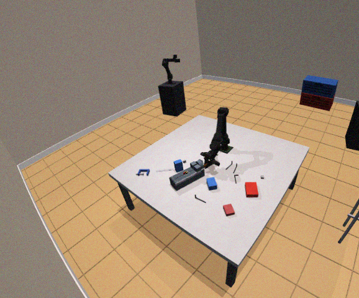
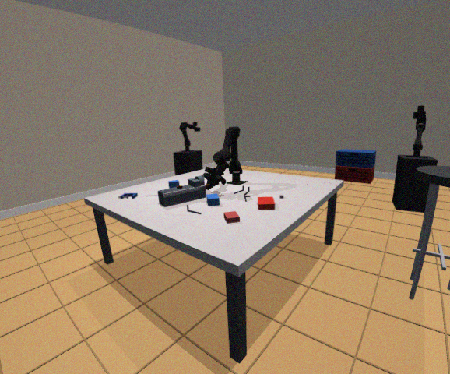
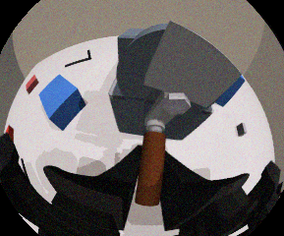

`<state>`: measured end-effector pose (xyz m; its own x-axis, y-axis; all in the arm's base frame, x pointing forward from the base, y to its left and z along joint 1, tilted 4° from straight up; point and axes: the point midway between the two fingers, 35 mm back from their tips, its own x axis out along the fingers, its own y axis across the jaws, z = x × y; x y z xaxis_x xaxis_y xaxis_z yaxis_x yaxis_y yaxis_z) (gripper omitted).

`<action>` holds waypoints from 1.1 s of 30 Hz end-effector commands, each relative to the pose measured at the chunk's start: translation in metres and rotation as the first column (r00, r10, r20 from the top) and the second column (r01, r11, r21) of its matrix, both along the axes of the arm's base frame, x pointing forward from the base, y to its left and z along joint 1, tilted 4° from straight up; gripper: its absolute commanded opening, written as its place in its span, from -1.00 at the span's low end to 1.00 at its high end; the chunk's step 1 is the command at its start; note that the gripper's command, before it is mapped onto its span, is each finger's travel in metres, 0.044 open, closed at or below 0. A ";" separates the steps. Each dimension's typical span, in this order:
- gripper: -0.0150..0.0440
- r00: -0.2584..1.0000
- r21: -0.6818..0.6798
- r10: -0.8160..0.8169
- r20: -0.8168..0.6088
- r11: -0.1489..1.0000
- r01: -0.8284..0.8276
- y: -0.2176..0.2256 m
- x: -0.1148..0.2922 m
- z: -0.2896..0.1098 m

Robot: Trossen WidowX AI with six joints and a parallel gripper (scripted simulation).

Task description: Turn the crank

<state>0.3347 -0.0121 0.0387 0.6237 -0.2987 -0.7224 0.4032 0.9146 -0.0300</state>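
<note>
In the wrist view the tool [image 3: 149,187] is nearly closed, its dark fingers pinching the brown handle [image 3: 151,167] from both sides. The handle runs up to a grey crank hub [image 3: 160,118] at the near end of the machine [image 3: 175,69]. On the table [image 1: 256,150], the machine sits left of the arm [image 1: 220,135], with a blue block [image 1: 211,183] just beside it and red blocks [image 1: 251,189] farther off. The pointer is too small to place.
</note>
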 end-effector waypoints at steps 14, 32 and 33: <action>-0.49 1.000 -0.012 -0.022 -0.008 1.000 0.021 -0.012 -0.005 0.000; -0.49 1.000 -0.013 -0.022 -0.008 1.000 0.021 -0.018 -0.008 0.003; -0.49 1.000 -0.013 -0.022 -0.008 1.000 0.021 -0.018 -0.008 0.003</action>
